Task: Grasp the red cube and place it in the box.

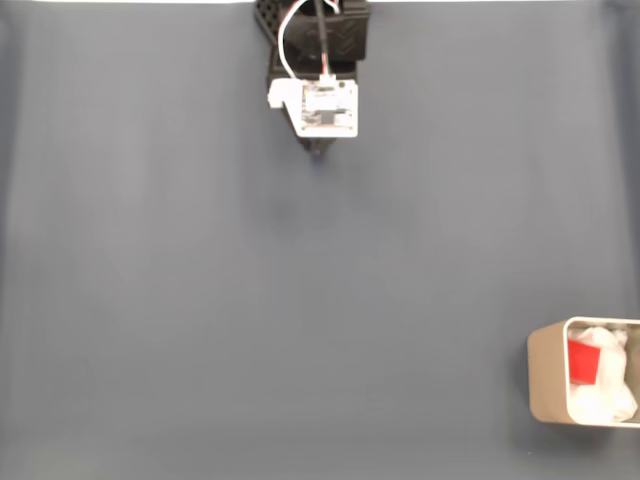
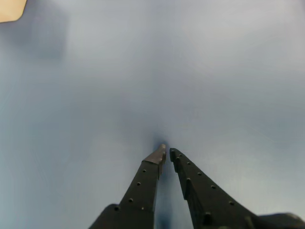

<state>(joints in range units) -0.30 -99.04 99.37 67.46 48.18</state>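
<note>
A plain blue-grey cloth (image 1: 300,300) covers the whole table, smooth and without marks, lit evenly, a little darker toward the left and right edges in the fixed view. Along the very top of that view a thin white strip is visible. In the wrist view the same cloth looks paler and somewhat blurred, and a small beige patch (image 2: 10,8) sits in the upper left corner; what it is cannot be told.

The gripper (image 2: 167,151) points down at the bare cloth. Its two dark fingers, each with a row of small holes, run up from the bottom edge of the wrist view and come almost together at the tips. The jaws are nearly closed, with only a thin gap, and nothing is between them. A small dark shadow lies on the cloth just under the tips.

In the fixed view the arm (image 1: 318,60) stands at the top centre, black, with a white board and white cables on it.

The red cube (image 1: 583,360) is bright red, small and matte. It lies inside the box (image 1: 545,375), on the white wrinkled padding (image 1: 605,395), near the left wall. The box is beige with a pale rim and rounded corners, at the lower right corner, partly cut by the edge, well apart from the arm.
</note>
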